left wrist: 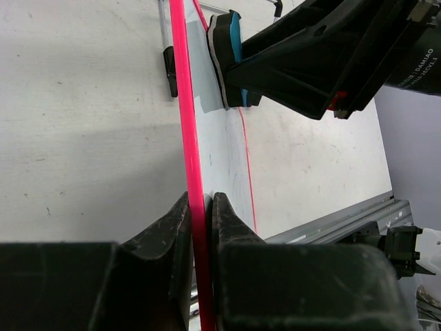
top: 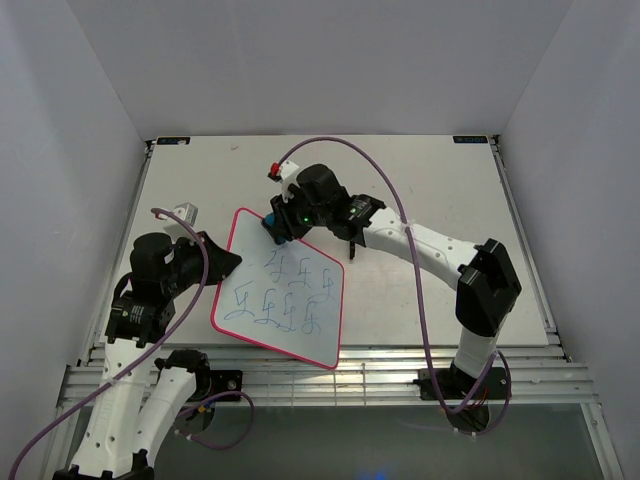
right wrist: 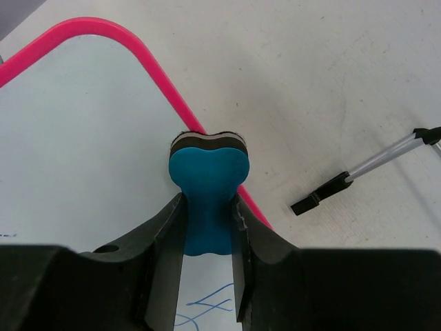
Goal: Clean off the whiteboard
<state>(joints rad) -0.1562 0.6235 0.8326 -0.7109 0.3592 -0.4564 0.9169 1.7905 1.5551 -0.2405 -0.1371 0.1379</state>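
The whiteboard, white with a pink frame, is held up tilted above the table, left of its middle, and carries blue scribbles. My left gripper is shut on its left edge; in the left wrist view the pink frame runs straight between the fingers of the left gripper. My right gripper is shut on a blue bone-shaped eraser, whose dark felt end rests at the board's far corner, on the pink frame. Scribbles show just below the right gripper.
A thin wire stand with black tips lies on the table just right of the board's far corner. A metal rail runs along the table's near edge. White walls enclose the table on three sides.
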